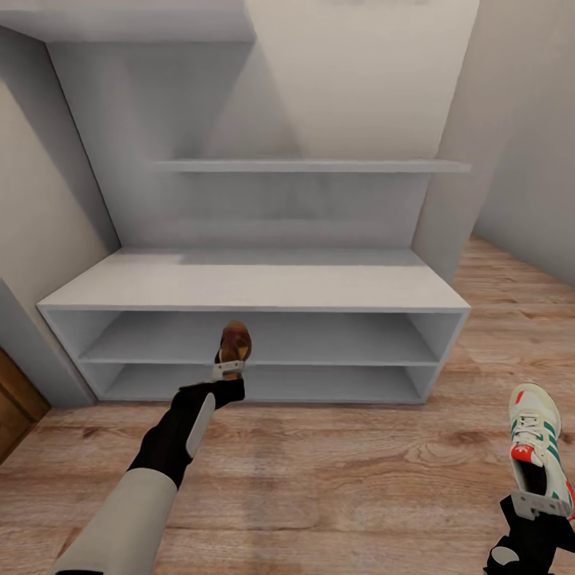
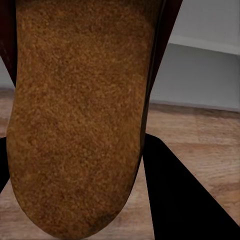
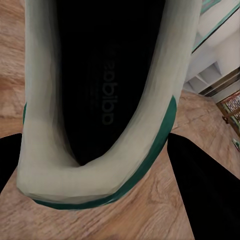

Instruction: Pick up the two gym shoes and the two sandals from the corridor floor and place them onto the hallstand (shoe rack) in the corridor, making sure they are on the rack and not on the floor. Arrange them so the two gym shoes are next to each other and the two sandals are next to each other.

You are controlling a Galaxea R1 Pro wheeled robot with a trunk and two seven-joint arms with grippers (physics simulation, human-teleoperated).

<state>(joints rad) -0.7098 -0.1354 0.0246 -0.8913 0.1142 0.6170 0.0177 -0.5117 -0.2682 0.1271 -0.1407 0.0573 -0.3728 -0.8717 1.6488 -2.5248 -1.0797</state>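
My left gripper (image 1: pixel 227 370) is shut on a brown sandal (image 1: pixel 235 342), holding it up in front of the hallstand's (image 1: pixel 255 286) upper open shelf, left of centre. The sandal's tan footbed (image 2: pixel 75 115) is close to the camera in the left wrist view. My right gripper (image 1: pixel 537 505) is shut on the heel of a white gym shoe (image 1: pixel 537 435) with green stripes, held over the corridor floor (image 1: pixel 335 479) at the lower right, toe pointing away. The shoe's dark inside and heel collar (image 3: pixel 95 150) show in the right wrist view.
The hallstand has a flat top, two long open shelves, a tall back panel and a floating shelf (image 1: pixel 311 166). A beige wall (image 1: pixel 32 208) flanks it on the left and a grey wall (image 1: pixel 527 160) on the right. A wooden door edge (image 1: pixel 14 403) sits at the left.
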